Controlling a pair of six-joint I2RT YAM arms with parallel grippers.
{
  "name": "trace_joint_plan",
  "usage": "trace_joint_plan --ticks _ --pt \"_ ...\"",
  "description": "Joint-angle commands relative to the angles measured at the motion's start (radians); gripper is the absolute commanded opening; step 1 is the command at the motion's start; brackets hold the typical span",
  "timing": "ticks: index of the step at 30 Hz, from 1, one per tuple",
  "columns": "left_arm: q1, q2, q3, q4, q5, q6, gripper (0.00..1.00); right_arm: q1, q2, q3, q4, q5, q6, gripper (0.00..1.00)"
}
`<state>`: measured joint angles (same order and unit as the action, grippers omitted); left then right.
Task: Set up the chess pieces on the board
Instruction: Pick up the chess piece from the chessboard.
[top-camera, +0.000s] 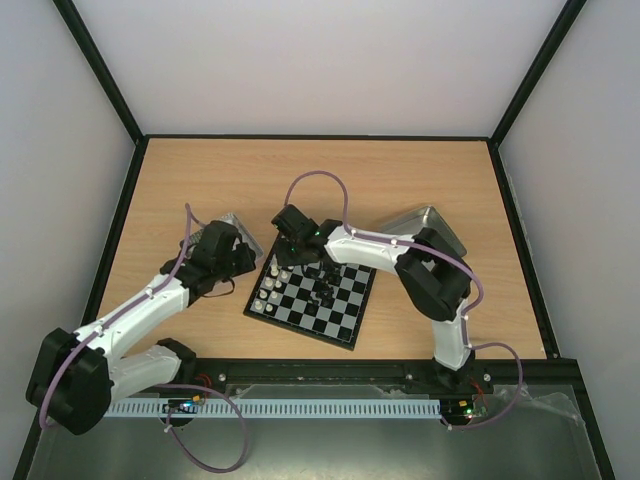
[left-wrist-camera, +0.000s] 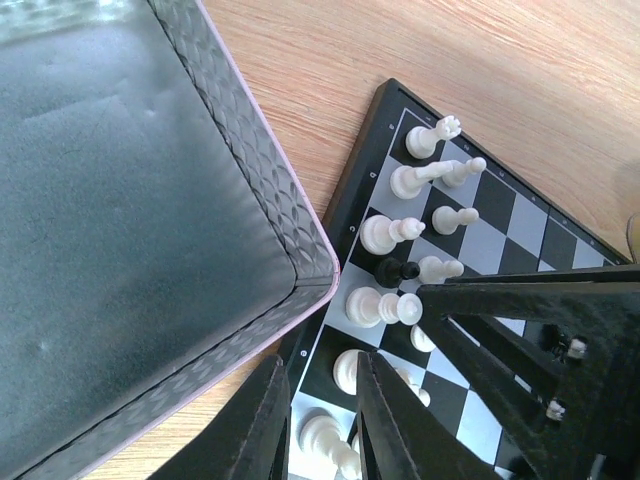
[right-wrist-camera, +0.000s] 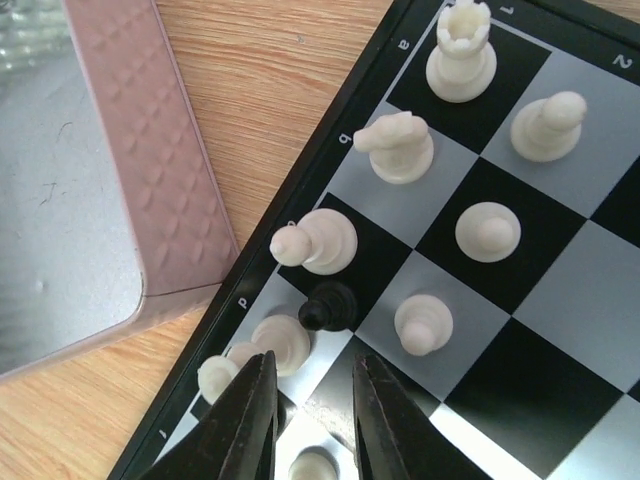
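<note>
Starting with the top camera: can see the board (top-camera: 335, 318) lying mid-table at a slant, flanked by metal trays (top-camera: 432, 222), with pale chess pieces (top-camera: 272, 285) lined along its left edge and a few dark ones nearer the middle. Left gripper (top-camera: 238, 257) parked just off the board's left corner, right gripper (top-camera: 287, 245) reaching over the far-left corner. Switching to the left wrist: jaws a sliver apart with nothing between them, hovering at the board's edge right beside a tray (left-wrist-camera: 130, 230). Also spotted one black piece (left-wrist-camera: 395, 270) sitting in among the white ones. Over to the right wrist: jaws narrowly apart too, poised just short of a black piece (right-wrist-camera: 330, 305), not clamped on anything as far as can be told. Guessing featherweight hard plastic here, slick and tippy, so best pinched around the mid-body from straight above, minding the close neighbours. Can read a, b and d along the frame (right-wrist-camera: 300, 200), plus a 2. No brand anywhere.
</note>
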<state>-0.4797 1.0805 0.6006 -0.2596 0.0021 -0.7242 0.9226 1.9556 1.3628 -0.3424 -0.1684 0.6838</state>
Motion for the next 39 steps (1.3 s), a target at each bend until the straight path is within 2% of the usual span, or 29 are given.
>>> trace_joint_plan --ticks 1,25,28,31,39 --pt "0.016 -0.015 -0.02 0.025 0.028 0.012 0.22 0.008 0.024 0.052 -0.026 0.046 -0.006 0.2" --pt "0.029 -0.014 -0.04 0.042 0.053 0.009 0.22 0.008 0.111 0.099 -0.027 0.09 -0.011 0.12" --pt "0.029 -0.015 -0.04 0.041 0.053 0.011 0.22 0.007 0.111 0.103 -0.032 0.105 -0.014 0.06" --pt "0.028 -0.02 -0.041 0.04 0.055 0.01 0.22 0.008 0.094 0.098 -0.037 0.111 -0.02 0.02" --pt "0.029 -0.033 -0.039 0.042 0.053 0.005 0.22 0.007 -0.044 0.034 -0.042 0.108 -0.019 0.02"
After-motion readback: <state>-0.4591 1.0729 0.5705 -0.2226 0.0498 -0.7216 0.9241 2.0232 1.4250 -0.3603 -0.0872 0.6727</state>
